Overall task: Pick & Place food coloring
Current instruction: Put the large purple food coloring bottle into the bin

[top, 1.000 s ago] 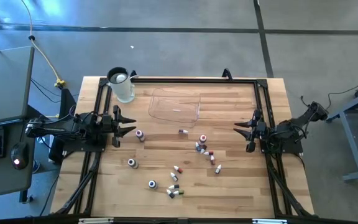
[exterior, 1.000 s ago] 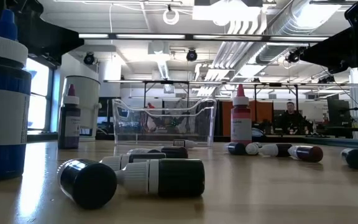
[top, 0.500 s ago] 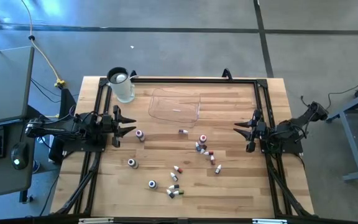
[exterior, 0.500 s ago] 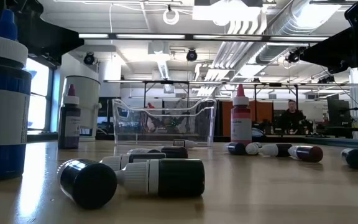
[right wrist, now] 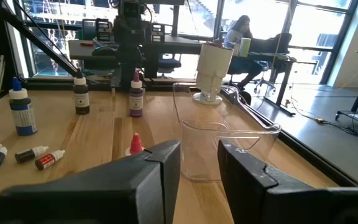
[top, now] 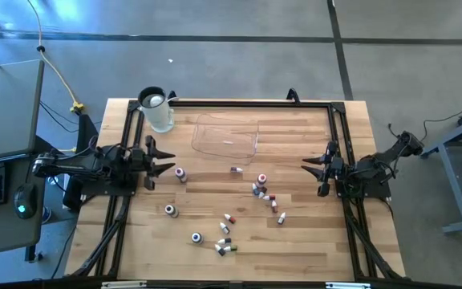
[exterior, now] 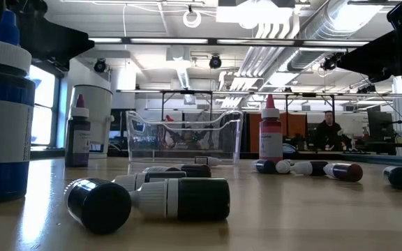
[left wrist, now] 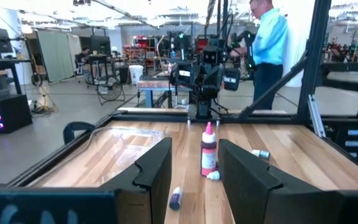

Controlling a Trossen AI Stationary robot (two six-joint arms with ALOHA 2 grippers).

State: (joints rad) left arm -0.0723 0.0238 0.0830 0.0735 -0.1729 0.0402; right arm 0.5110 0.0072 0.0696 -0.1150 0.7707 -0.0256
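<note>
The food coloring bottles are scattered over the middle of the wooden table. Some stand upright, such as one with a purplish cap [top: 180,174], a blue one [exterior: 2,118] and a red one [exterior: 271,136]. Others lie on their sides in a loose cluster [top: 265,195] and near the front edge [top: 225,245]. My left gripper [top: 169,162] hovers open at the table's left side, just left of the purplish-capped bottle; the left wrist view shows its fingers [left wrist: 154,177] apart. My right gripper [top: 305,164] hovers open at the right side, clear of the cluster.
A shallow clear plastic tray [top: 225,136] sits toward the far edge, with a white jug [top: 157,110] at the far left corner. Black frame rails [top: 131,144] run along the table's sides. Bare wood lies between the bottles and the near edge. A person stands beyond the table [left wrist: 269,37].
</note>
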